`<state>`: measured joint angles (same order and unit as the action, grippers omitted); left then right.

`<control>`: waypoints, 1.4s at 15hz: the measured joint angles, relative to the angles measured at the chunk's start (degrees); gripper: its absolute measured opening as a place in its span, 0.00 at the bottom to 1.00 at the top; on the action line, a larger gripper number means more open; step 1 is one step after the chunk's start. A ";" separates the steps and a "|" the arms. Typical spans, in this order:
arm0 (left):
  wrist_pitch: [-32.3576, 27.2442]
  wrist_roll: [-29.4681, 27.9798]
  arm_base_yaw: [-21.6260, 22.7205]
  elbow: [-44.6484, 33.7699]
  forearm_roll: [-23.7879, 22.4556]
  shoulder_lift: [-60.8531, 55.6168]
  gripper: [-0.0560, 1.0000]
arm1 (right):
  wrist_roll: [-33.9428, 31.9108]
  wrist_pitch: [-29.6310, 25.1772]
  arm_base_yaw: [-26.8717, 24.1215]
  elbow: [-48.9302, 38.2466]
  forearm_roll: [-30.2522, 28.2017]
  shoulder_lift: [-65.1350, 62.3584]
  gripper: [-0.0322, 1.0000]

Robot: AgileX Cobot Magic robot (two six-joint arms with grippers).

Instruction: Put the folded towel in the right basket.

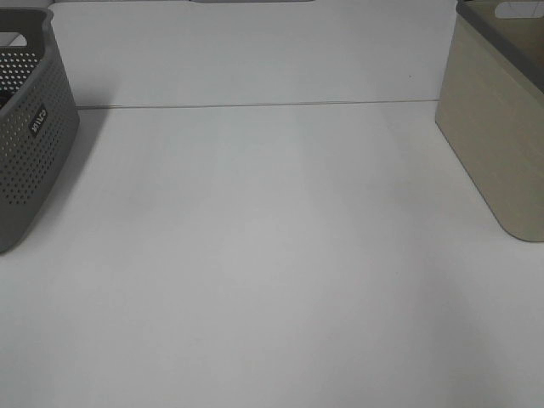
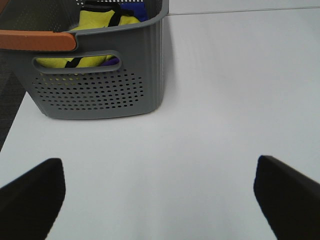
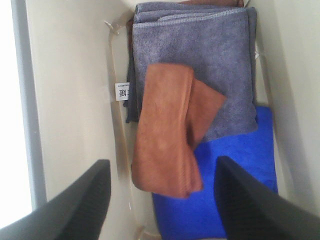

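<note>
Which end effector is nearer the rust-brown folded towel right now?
Right. The right end effector hangs open over the rust-brown folded towel; the left end effector faces the grey perforated plastic basket.

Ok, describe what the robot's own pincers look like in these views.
The left pincer shows two matte black, wedge-shaped fingers with smooth faces. The right pincer has similar dark, tapered fingers, with a fine dimpled texture. No cables or markings show, and the exterior high view shows neither arm.
</note>
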<state>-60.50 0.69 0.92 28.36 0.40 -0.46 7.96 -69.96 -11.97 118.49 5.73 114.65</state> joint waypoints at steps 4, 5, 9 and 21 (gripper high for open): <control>0.00 0.00 0.00 0.00 0.00 0.00 0.98 | -0.06 0.00 0.23 -0.06 7.96 -5.21 0.62; 0.00 0.00 0.00 0.00 0.00 0.00 0.98 | -0.11 0.00 0.92 -0.06 9.40 -6.82 0.62; 0.00 0.00 0.00 0.00 0.00 0.00 0.98 | -2.75 0.00 8.31 -0.06 7.96 -11.46 0.62; 0.00 0.00 0.00 0.00 0.00 0.00 0.98 | -4.18 0.17 12.15 -58.33 1.55 -47.38 0.62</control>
<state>-60.50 0.69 0.92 28.36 0.40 -0.46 3.78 -69.79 0.17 60.16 7.28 67.27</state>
